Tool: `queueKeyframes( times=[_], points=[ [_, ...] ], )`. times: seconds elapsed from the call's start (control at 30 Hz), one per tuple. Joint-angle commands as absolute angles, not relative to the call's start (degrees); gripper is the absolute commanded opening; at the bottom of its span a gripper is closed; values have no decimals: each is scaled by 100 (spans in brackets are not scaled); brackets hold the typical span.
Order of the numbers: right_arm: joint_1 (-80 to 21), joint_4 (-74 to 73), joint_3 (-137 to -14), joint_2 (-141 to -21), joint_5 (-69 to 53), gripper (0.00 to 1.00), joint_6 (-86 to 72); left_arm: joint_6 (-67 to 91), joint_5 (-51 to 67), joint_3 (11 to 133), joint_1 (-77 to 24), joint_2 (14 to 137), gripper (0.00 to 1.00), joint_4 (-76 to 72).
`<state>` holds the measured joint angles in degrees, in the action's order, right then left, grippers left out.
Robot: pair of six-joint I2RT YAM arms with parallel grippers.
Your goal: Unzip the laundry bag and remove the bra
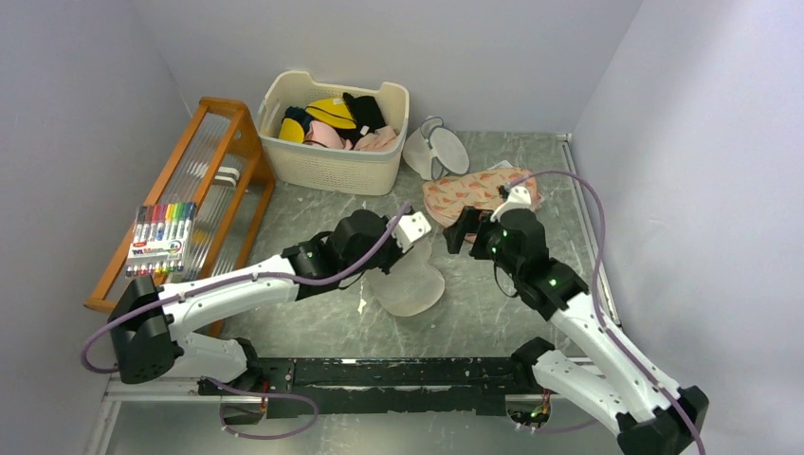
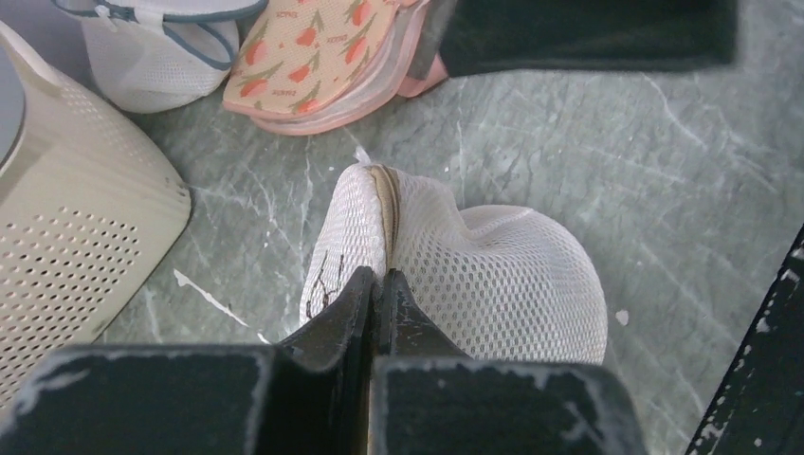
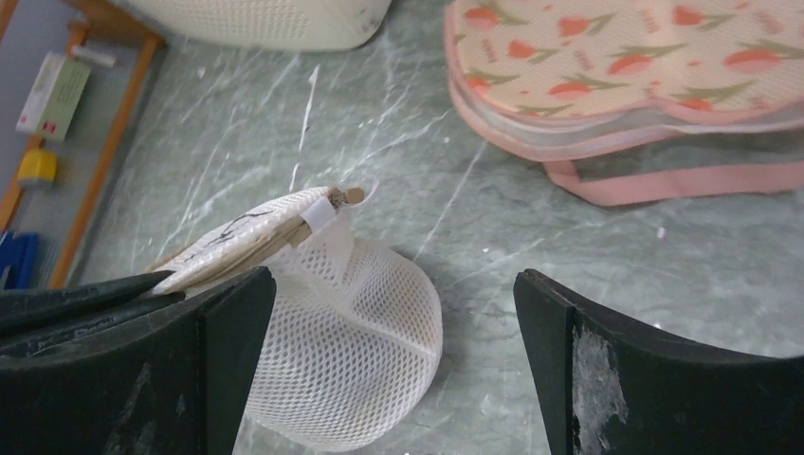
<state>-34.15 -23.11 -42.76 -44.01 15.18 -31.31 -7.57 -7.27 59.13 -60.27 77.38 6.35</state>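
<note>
Bag: the laundry bag [image 1: 410,284] hangs from my left tool over the desk [image 1: 493,313] near the middle, just ahead of both arms. It is slumped, mesh belly down.
Zip rim: the zip rim [image 3: 284,226] is lifted off the desk and looks pressed flat. I judge the zip not yet undone, and I see no bra.
Left tool: my left tool [image 2: 375,289] is clamped tight on the rim at the bag's upper edge, with no gap showing between the fingers.
Right tool: my right tool [image 3: 393,280] is spread wide and has nothing in it. It hovers over the bag with mesh showing in the gap.
Key relation: in the right wrist view the rim's long axis runs from 8 o'clock to 2 o'clock. Its free end, with a small white tab [image 3: 320,212], sits at about 11 o'clock from the gap's middle.
Nearer arm: seen from above, the bag lies at 7 o'clock from the right tool, which is the free one.
Next move: I would bring the right tool toward 11 o'clock onto that tab. I cannot tell whether the tab is the puller.
Around it: a pink pouch [image 1: 474,190] at 1 o'clock from the bag and a basket [image 1: 332,161] at 11 o'clock, both well apart.
</note>
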Motion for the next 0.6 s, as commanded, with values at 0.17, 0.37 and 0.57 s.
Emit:
queueKeyframes(
  times=[0.17, 0.37, 0.57],
  points=[
    [-1312, -182, -3608, -5319, -4309, 94, -2726, -1505, -430, 4837, -6039, 6760, 7, -1387],
    [-1303, 1216, -3002, -5882, -5060, 89, -3430, -1454, 13, 4735, -6039, 6636, 7, -1522],
    [-1471, 2791, -2558, -6253, -5382, 84, -4228, -1323, 167, 4666, -6038, 6577, 7, -1712]
  ],
)
